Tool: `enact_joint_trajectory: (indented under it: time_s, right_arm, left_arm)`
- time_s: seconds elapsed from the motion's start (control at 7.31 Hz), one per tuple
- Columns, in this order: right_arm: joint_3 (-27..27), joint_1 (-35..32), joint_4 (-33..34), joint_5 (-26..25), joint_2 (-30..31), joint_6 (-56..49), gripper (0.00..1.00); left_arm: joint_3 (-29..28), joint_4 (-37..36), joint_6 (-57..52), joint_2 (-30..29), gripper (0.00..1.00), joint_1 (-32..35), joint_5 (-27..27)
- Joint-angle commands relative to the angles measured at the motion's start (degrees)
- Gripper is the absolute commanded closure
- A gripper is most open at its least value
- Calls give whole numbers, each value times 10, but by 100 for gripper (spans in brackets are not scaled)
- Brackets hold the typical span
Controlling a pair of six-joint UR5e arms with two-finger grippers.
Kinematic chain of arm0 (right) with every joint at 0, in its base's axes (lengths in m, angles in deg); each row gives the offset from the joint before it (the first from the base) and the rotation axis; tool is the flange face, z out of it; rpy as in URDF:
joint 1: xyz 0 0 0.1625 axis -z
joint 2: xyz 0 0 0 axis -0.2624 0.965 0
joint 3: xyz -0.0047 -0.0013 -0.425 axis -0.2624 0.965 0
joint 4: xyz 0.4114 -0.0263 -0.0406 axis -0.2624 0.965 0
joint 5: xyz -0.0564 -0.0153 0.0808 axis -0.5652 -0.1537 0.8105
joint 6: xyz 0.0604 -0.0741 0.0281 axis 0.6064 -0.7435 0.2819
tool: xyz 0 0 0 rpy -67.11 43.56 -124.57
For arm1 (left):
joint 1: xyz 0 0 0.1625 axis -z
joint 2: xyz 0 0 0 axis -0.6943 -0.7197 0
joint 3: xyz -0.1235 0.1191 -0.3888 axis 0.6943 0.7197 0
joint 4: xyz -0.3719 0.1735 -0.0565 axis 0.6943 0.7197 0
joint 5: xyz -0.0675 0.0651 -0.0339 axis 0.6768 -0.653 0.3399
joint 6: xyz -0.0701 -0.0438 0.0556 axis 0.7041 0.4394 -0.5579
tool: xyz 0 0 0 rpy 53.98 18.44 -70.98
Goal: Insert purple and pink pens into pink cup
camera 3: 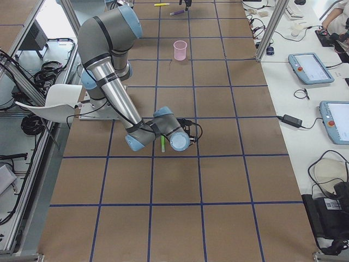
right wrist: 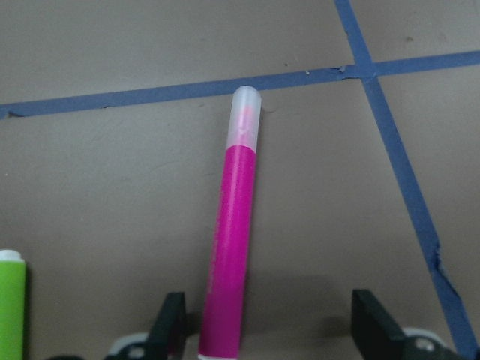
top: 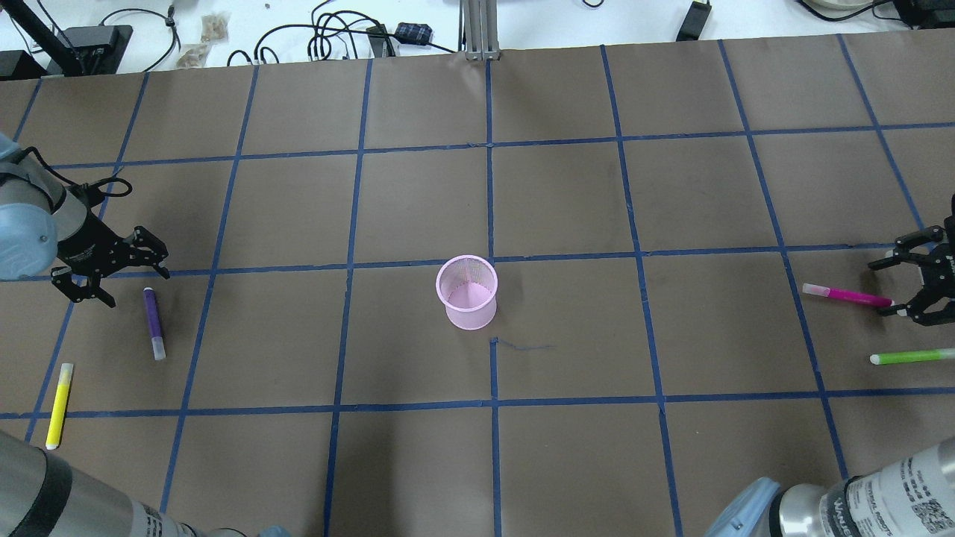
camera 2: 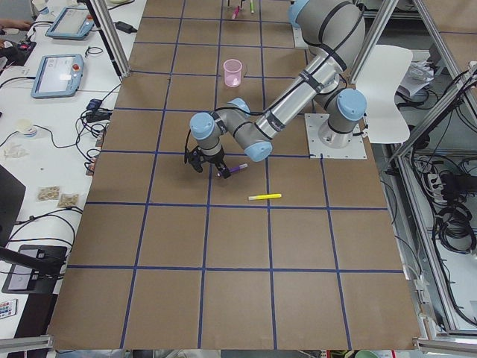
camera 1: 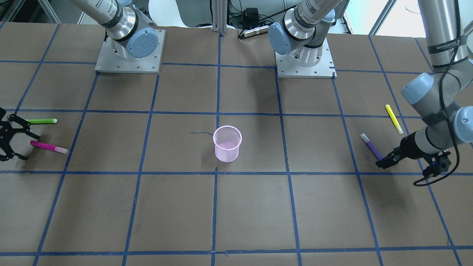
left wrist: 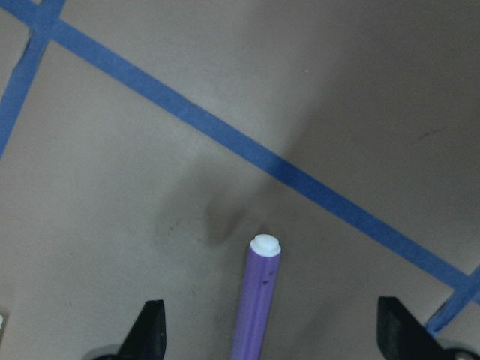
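Observation:
The pink mesh cup (top: 468, 292) stands upright and empty at the table's middle, also in the front view (camera 1: 227, 144). The purple pen (top: 153, 322) lies on the left side. My left gripper (top: 136, 289) is open over the pen's far end; in the left wrist view the pen (left wrist: 259, 300) lies between the fingertips (left wrist: 150, 330). The pink pen (top: 847, 295) lies on the right side. My right gripper (top: 885, 289) is open at its outer end; in the right wrist view the pen (right wrist: 232, 247) lies between the fingers (right wrist: 171, 330), nearer the left one.
A yellow pen (top: 58, 405) lies near the left arm, closer to the robot than the purple pen. A green pen (top: 914, 356) lies beside the pink pen, also in the right wrist view (right wrist: 11, 300). The brown table (top: 567, 447) has a blue tape grid.

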Motion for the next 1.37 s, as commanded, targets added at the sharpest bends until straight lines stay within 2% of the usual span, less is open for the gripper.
enact_joint_trajectory:
  time_s: [0.0, 0.14, 0.27, 0.41, 0.55, 0.82, 0.96, 1.09, 1.23]
  right_arm:
    - [0, 0, 1, -1, 1, -7, 46]
    - [0, 0, 1, -3, 2, -8, 62]
    - [0, -2, 1, -20, 2, -8, 75]
    - [0, -2, 1, -21, 2, -8, 84]
    - [0, -3, 1, -21, 5, -8, 89]
    - [1, -4, -1, -23, 6, -4, 93]
    - [6, -4, -4, -31, 11, -1, 93]
    - [7, -8, -6, -38, 25, 6, 94]
    - [7, -17, -9, -39, 53, 27, 94]
  left_arm:
    - [0, -18, -1, -16, 5, 0, 0]
    - [0, -19, -5, -16, 18, 0, -1]
    - [-3, -18, -5, -17, 26, 0, 2]
    - [-4, -17, -5, -17, 39, 0, 1]
    - [-4, -11, -4, -17, 40, 0, 2]
    - [-1, -10, -4, -18, 40, 0, 2]
    - [0, -9, -1, -18, 44, 0, 0]
    - [0, -7, -1, -17, 60, 0, -2]
    - [-4, 18, -2, -17, 86, 0, -1]
